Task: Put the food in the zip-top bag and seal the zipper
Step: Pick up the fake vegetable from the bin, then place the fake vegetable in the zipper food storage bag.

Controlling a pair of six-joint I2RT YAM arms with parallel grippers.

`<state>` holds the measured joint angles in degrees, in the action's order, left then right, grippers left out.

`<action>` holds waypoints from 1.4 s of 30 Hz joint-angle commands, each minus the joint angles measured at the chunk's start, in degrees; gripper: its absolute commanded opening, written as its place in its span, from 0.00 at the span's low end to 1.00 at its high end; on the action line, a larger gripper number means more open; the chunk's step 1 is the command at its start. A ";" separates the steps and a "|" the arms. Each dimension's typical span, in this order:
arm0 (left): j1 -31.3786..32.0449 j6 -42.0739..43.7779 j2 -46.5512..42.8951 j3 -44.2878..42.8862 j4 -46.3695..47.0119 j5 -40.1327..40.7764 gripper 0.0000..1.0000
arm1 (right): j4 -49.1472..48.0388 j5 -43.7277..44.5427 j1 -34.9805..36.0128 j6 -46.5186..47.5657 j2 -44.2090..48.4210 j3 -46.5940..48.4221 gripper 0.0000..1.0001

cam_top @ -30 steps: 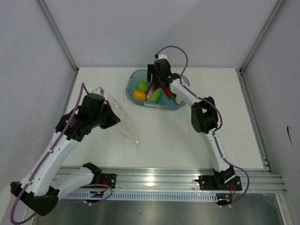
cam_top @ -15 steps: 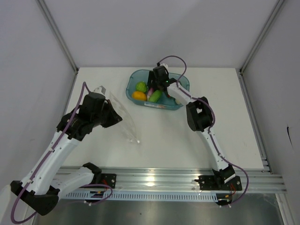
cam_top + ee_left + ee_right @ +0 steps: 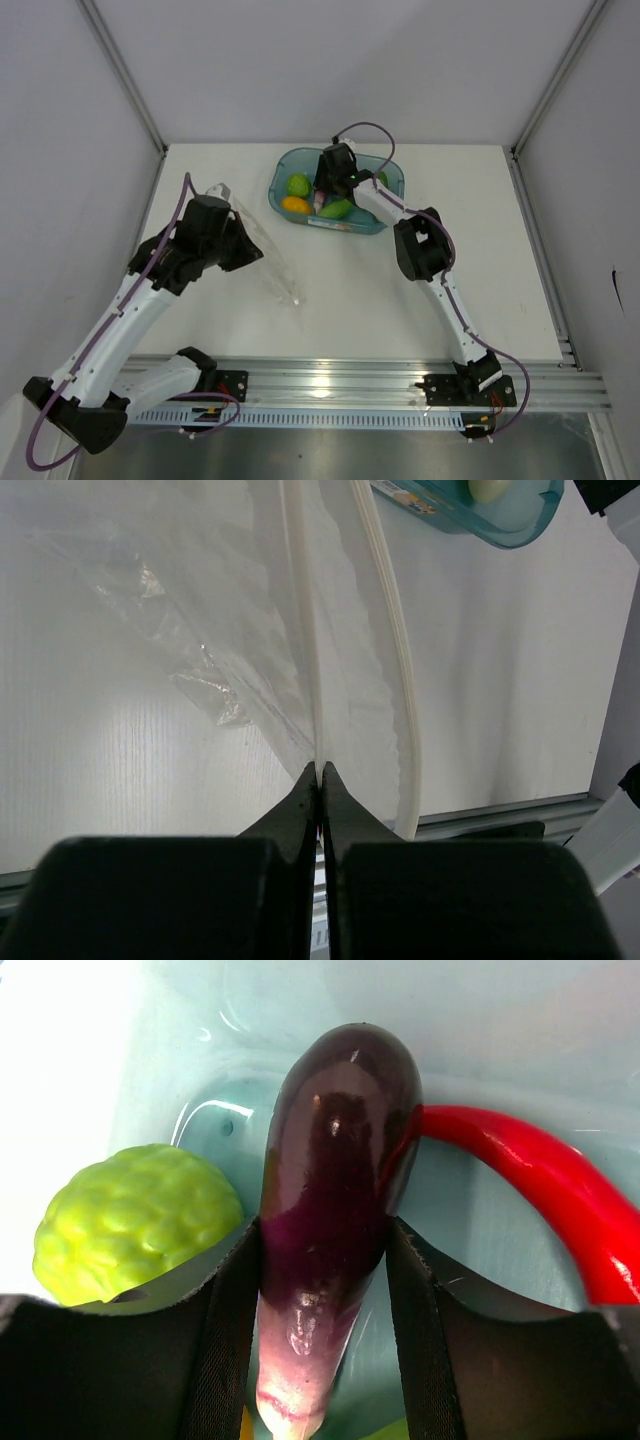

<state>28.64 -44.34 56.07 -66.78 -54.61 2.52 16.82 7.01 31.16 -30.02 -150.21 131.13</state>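
1. Left gripper (image 3: 320, 780): fingers pressed together, pinching one lip of the bag (image 3: 262, 250) on the zipper (image 3: 305, 630). Bag is toward the left edge of the counter (image 3: 350, 290), partly lifted, nothing inside that I can see.
2. Right gripper (image 3: 322, 1260): down in the tray (image 3: 392, 180) at the middle of the far edge, fingers clamped on both sides of the eggplant (image 3: 340, 1130), around its middle.
3. All the food sits in the tray; chili (image 3: 530, 1180) touches the eggplant, bumpy green vegetable (image 3: 135, 1215) just beside it.
4. Risk: the eggplant is glossy and tapered, so it may slide out or swing on lift.
5. Risk: the chili could get dragged along or flipped out of the tray.
6. Risk: only one lip is held, so the mouth looks narrow; the eggplant may hit the rim or push the bag away.
7. Risk: the thin lip may slip from the pinch if loaded.
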 commanded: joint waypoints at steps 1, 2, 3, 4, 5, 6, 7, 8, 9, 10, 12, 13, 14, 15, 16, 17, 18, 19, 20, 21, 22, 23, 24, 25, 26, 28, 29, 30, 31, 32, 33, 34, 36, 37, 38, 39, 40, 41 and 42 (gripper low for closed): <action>0.01 1.62 2.10 -0.98 0.56 -0.77 0.01 | -2.76 0.64 -0.57 1.97 4.04 0.27 0.14; 0.01 1.53 2.63 -1.33 0.38 -1.03 0.00 | -2.93 0.64 -0.75 2.51 4.83 0.18 0.03; 0.01 1.27 3.68 -1.85 0.03 -1.12 0.01 | -3.02 0.64 -0.75 3.21 5.54 0.09 0.02; 0.01 0.92 4.21 -2.03 -0.14 -1.29 0.01 | -3.19 0.55 -0.92 4.61 6.50 -0.52 0.02; 0.01 0.74 4.57 -2.47 -0.41 -1.38 0.01 | -3.63 0.47 -0.92 5.32 8.60 -0.96 0.02; 0.01 0.13 4.83 -3.34 -0.67 -1.47 0.01 | -3.90 0.55 -0.92 5.85 9.75 -1.49 0.02; 0.01 -0.13 5.27 -3.70 -0.76 -1.64 0.01 | -4.07 0.47 -0.92 6.72 11.15 -2.97 0.02; 0.01 -0.31 5.45 -3.97 -0.67 -1.99 0.00 | -5.21 0.47 -0.92 7.08 14.30 -4.12 0.02; -0.08 -0.92 5.71 -4.75 -0.93 -2.08 0.01 | -5.91 0.20 -1.01 7.52 16.07 -5.35 0.02; -0.17 -1.10 6.50 -5.11 -1.46 -2.09 0.01 | -6.79 -0.41 -0.92 7.69 17.83 -8.23 0.02; -0.43 -1.80 7.64 -6.95 -2.25 -4.37 0.01 | -8.82 -1.03 -0.66 9.01 23.37 -10.88 0.03; -0.43 -1.98 8.60 -7.39 -3.04 -4.72 0.00 | -9.08 -1.12 -0.49 9.54 24.95 -13.07 0.03; -0.52 -2.07 9.14 -8.53 -3.13 -5.68 0.01 | -9.08 -1.29 -0.22 10.50 28.27 -14.05 0.03; -0.52 -2.24 9.49 -8.71 -3.48 -6.04 0.01 | -9.17 -1.47 0.04 10.68 30.13 -15.28 0.03; -0.61 -2.42 10.28 -8.98 -3.92 -6.48 0.01 | -9.17 -2.16 0.13 11.12 31.98 -16.77 0.03; -0.87 -2.86 10.54 -9.59 -4.19 -6.91 0.00 | -10.39 -2.35 0.31 11.21 34.26 -20.96 0.02; -1.04 -3.03 10.90 -9.85 -4.28 -8.31 0.01 | -11.27 -2.78 0.74 11.21 38.81 -23.35 0.01; -1.22 -3.12 11.16 -9.94 -4.28 -9.02 0.01 | -12.41 -3.92 0.92 11.30 41.38 -25.99 0.00; -1.40 -3.56 11.60 -10.38 -4.36 -9.81 0.01 | -14.86 -7.24 1.10 12.17 46.45 -31.49 0.00; -1.48 -3.65 11.78 -10.38 -4.19 -10.17 0.00 | -15.76 -8.66 2.06 12.53 48.94 -33.90 0.00; -1.57 -3.74 11.86 -10.47 -4.19 -10.52 0.01 | -16.98 -9.20 2.59 12.97 51.31 -36.27 0.00; -1.83 -4.00 12.04 -10.65 -3.67 -11.04 0.00 | -18.65 -10.77 3.29 13.58 53.77 -38.65 0.00; -2.10 -4.09 12.13 -10.39 -3.57 -12.27 0.01 | -19.62 -10.87 3.99 13.67 56.23 -43.89 0.00; -2.36 -4.18 12.13 -10.38 -3.23 -12.80 0.01 | -23.02 -11.39 5.39 13.41 61.13 -46.90 0.00; -2.63 -4.35 12.30 -10.38 -2.96 -13.33 0.01 | -24.89 -12.10 6.10 12.71 63.44 -49.80 0.00; -2.80 -4.35 12.57 -10.47 -2.78 -14.21 0.01 | -28.40 -14.12 8.46 11.40 68.79 -56.64 0.00; -2.89 -4.18 12.66 -10.82 -2.78 -14.47 0.00 | -28.86 -14.12 9.61 11.04 70.04 -58.17 0.00; -2.89 -4.27 12.92 -11.08 -2.87 -14.56 0.01 | -29.12 -12.99 10.76 10.78 71.10 -59.40 0.00; -2.98 -4.18 13.09 -11.09 -2.87 -14.74 0.01 | -29.38 -11.59 12.16 10.42 72.76 -61.15 0.00; -3.07 -4.18 13.10 -11.17 -2.87 -14.83 0.01 | -29.82 -9.66 15.13 10.33 73.56 -62.13 0.00; -3.07 -4.27 13.18 -11.18 -2.78 -14.92 0.01 | -30.52 -7.64 16.64 10.33 74.18 -63.09 0.00; -3.15 -4.27 13.10 -11.00 -2.61 -14.92 0.01 | -32.10 -3.44 18.05 10.25 74.97 -64.67 0.00; -3.16 -4.62 13.01 -10.65 -2.43 -15.27 0.00 | -34.21 -0.60 21.57 10.77 75.24 -65.91 0.00; -3.16 -4.71 13.10 -10.39 -1.91 -15.62 0.00 | -35.96 1.15 22.53 11.29 75.24 -66.52 0.00; -3.24 -4.71 13.10 -9.95 -1.64 -16.58 0.01 | -36.50 1.95 24.02 12.00 74.72 -66.53 0.00; -3.33 -4.71 13.01 -9.68 -1.47 -17.11 0.01 | -36.85 2.66 24.65 12.35 74.28 -66.44 0.00; -3.42 -4.79 13.18 -9.86 -1.46 -17.29 0.00 | -37.12 3.62 25.18 12.35 73.93 -66.18 0.00; -3.51 -4.88 13.10 -9.77 -1.55 -17.38 0.01 | -37.38 5.11 25.53 12.18 73.40 -66.18 0.00; -3.59 -5.06 13.01 -9.77 -1.47 -17.38 0.01 | -37.82 6.08 26.49 12.09 73.22 -66.35 0.00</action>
<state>25.71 -48.10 69.28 -75.35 -57.65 -12.71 -14.33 6.13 56.34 -18.79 -76.73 64.31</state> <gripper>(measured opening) 0.005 0.517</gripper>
